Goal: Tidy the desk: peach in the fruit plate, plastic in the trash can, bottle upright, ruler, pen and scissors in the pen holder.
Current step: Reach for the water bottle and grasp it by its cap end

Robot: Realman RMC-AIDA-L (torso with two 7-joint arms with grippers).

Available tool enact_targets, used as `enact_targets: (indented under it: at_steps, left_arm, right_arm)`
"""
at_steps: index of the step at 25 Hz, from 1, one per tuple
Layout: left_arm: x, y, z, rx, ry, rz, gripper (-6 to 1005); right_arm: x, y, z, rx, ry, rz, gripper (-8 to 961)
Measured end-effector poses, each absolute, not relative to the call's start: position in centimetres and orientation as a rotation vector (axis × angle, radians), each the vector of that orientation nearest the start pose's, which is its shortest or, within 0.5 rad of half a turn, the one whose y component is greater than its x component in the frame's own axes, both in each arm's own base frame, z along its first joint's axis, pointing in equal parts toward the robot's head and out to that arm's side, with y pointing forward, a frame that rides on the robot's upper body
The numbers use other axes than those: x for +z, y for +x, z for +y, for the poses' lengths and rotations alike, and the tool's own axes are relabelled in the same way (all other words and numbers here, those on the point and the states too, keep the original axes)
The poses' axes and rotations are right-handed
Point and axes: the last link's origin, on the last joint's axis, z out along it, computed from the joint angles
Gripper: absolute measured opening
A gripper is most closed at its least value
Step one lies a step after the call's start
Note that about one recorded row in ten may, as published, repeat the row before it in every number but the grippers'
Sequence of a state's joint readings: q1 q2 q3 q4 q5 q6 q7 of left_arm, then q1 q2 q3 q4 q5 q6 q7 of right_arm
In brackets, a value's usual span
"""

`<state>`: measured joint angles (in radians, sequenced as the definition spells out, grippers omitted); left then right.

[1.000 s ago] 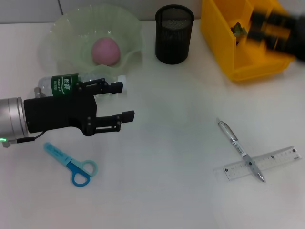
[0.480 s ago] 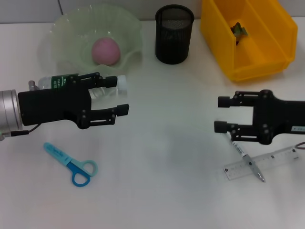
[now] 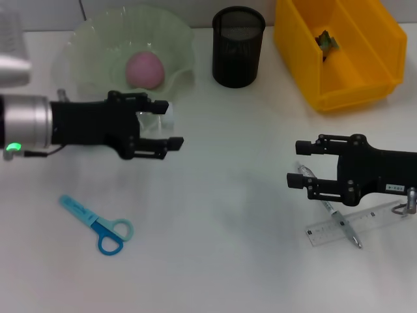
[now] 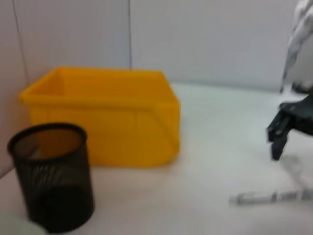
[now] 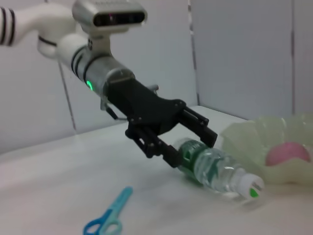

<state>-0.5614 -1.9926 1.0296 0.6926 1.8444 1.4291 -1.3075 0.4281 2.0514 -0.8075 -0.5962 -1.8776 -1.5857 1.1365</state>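
Straddling the lying bottle at upper left, the left gripper has its jaws apart.
Clear ribbed plastic, green label, white cap pointing right along the surface beside the wavy glass plate. Right gripper, jaws apart, hovers over the pen.

Overall light: bright, even, diffuse; the white tabletop reads pale with a faint green tint.
Shadows: soft and faint, a dim smudge on the table just below and beside the black left gripper; another weak one beneath the black right gripper.
Glare: a small green indicator lamp glows on the silver wrist behind the left gripper.
Blur: left wrist view is soft throughout; the clear flat plastic ruler near the distant claw is smeared.
Focus: right wrist view is sharper on the left gripper, softer toward the translucent green fruit plate beyond it.
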Motion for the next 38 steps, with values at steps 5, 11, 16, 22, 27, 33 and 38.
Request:
enact_targets:
  at_steps: [5, 11, 16, 22, 27, 33, 38]
  left_arm:
    - [0.2, -22.1, 37.9, -0.26, -2.834, -0.251, 769]
    - [-0.8, -19.5, 40.2, 0.068, -2.836, -0.135, 769]
    - [-1.8, -18.6, 41.0, 0.242, -2.817, -0.07, 769]
    - [-2.8, -18.4, 41.5, 0.423, -2.77, -0.002, 769]
    - [-3.6, -18.3, 41.8, 0.503, -2.728, 0.051, 769]
    - [-4.2, -18.3, 41.6, 0.535, -2.717, 0.098, 769]
    - [-4.6, -18.4, 41.5, 0.552, -2.718, 0.119, 769]
  right_arm:
    - [-1.3, 29.0, 29.8, 0.676, -2.715, 0.439, 653]
    - [-1.7, 29.4, 29.6, 0.675, -2.702, 0.473, 653]
    - [-1.6, 29.6, 29.5, 0.68, -2.688, 0.489, 652]
    - [-1.7, 29.7, 29.4, 0.689, -2.676, 0.498, 652]
    - [-1.6, 29.7, 29.4, 0.693, -2.669, 0.5, 653]
    - [-1.6, 29.7, 29.4, 0.693, -2.669, 0.501, 653]
    - [-1.6, 29.7, 29.4, 0.696, -2.669, 0.506, 653]
